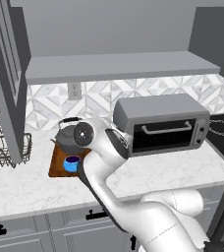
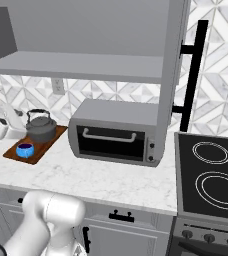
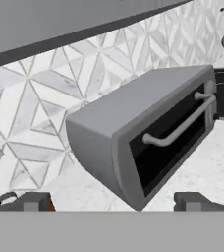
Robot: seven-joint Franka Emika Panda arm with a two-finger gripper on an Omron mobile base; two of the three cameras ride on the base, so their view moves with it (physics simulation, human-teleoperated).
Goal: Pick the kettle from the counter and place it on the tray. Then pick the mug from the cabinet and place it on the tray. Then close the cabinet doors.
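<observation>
A: Where do the kettle (image 1: 67,138) and mug (image 1: 72,163) sit?

B: Both are on the tray (image 1: 58,164), which lies on the counter (image 1: 173,170) just left of the toaster oven (image 1: 163,123). The kettle stands at the tray's far end, the mug at the near end, close together.

A: And the gripper (image 3: 112,201)?

B: In the hand view its two fingertips (image 3: 35,201) stand wide apart with nothing between them. It faces the toaster oven and the backsplash; the kettle's black handle just shows at the lower left edge, so the tray lies low and to one side of the jaws.

A: The tray's long axis?

B: In the right base view it runs from the counter's front toward the wall. The kettle's spout points left, toward the dish rack. The cabinet doors (image 2: 173,65) stand open over an empty shelf.
</observation>
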